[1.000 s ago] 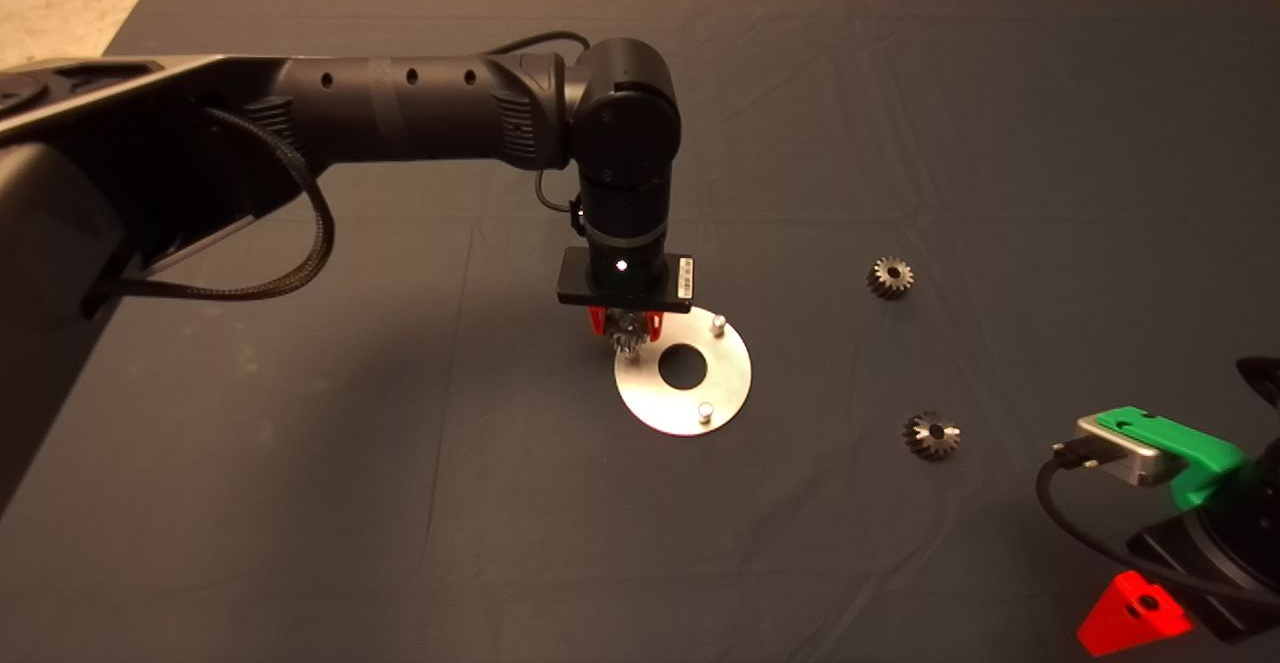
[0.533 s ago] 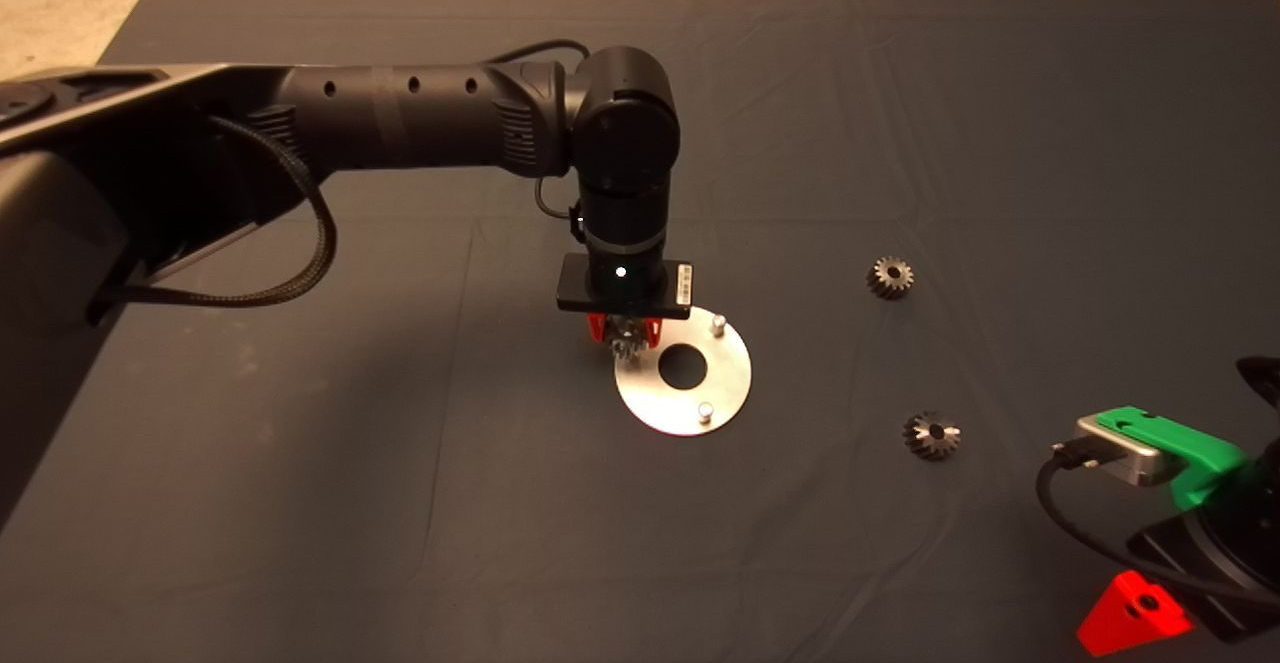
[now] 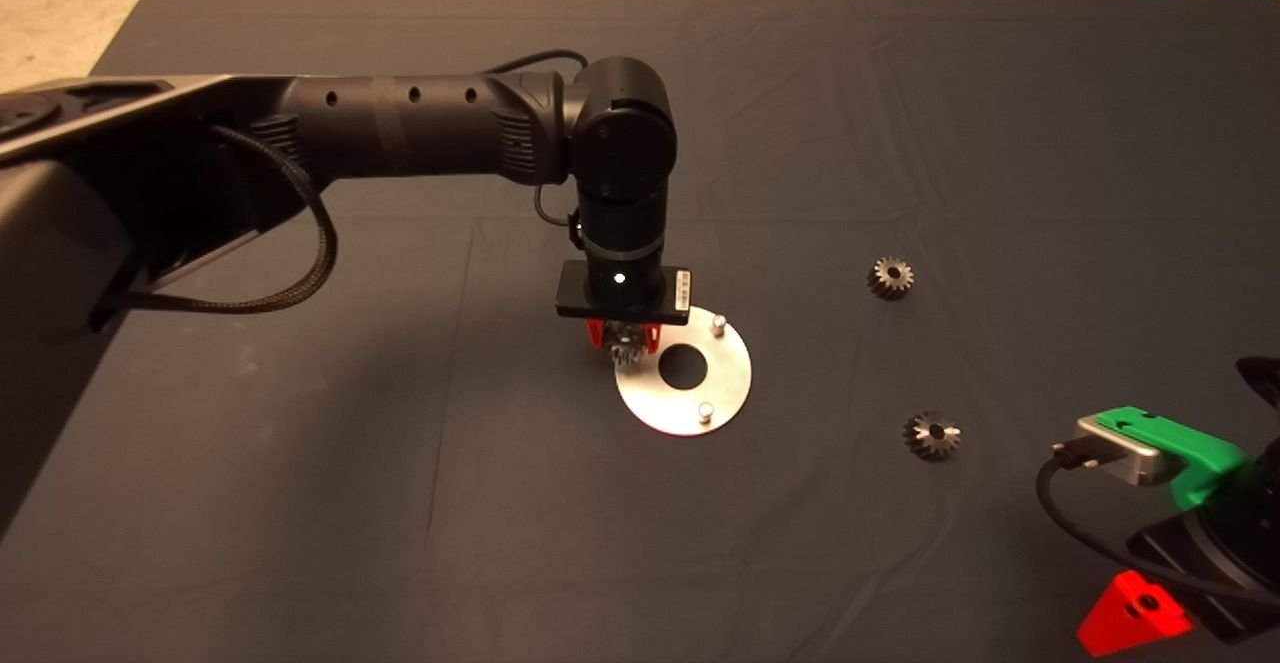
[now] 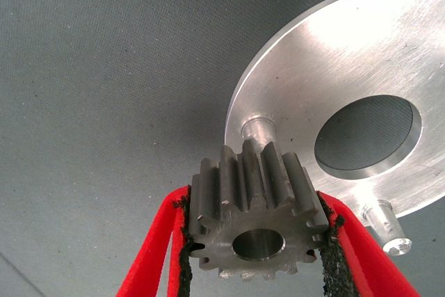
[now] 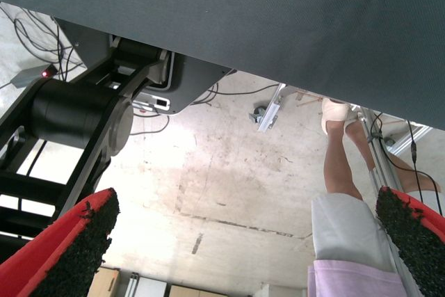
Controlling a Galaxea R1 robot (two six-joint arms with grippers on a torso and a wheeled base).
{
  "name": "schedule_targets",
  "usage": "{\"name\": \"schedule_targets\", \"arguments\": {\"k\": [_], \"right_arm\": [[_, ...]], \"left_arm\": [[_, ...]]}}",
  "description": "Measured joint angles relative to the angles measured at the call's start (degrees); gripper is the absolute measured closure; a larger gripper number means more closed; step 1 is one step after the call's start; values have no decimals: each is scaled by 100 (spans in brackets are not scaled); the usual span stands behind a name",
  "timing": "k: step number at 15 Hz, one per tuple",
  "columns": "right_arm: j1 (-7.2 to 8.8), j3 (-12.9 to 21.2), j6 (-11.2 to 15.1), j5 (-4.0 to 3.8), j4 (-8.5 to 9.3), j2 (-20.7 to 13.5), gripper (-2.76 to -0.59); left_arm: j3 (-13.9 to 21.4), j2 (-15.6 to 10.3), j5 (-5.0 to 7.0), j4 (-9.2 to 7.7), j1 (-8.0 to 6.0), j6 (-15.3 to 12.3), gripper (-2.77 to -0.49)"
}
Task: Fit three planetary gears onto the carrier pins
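Change since a second ago: the left arm (image 3: 420, 128) has barely moved, so the held gear sits about where it was over the disc; the disc and both loose gears have not moved.
Mat (image 3: 300, 503): dark cloth, faintly creased, covering the table.
Disc (image 3: 730, 383): flat, round, shiny metal with a large central hole, lying near the mat's middle.
Left gripper (image 4: 254, 241): over the disc's left edge, its red fingers (image 4: 156, 241) clamped on either side of a gear.
Right gripper (image 5: 243, 241): parked at the lower right edge of the head view, fingers spread wide apart, holding nothing.
Held gear (image 4: 254, 224): grey steel, straight teeth, round centre bore, just above a pin.
Loose gears: one (image 3: 889, 277) to the right of the disc, another (image 3: 932, 435) nearer the right arm, well apart.
Carrier pins: short silver pegs; three show, all bare (image 4: 259, 131) (image 3: 717, 323) (image 3: 705, 410).
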Motion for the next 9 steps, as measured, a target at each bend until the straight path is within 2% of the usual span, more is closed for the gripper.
{"name": "schedule_targets", "arguments": {"k": [9], "right_arm": [[0, 0, 0, 0, 0, 1, -275]], "left_arm": [[0, 2, -27, 0, 1, 3, -95]]}}
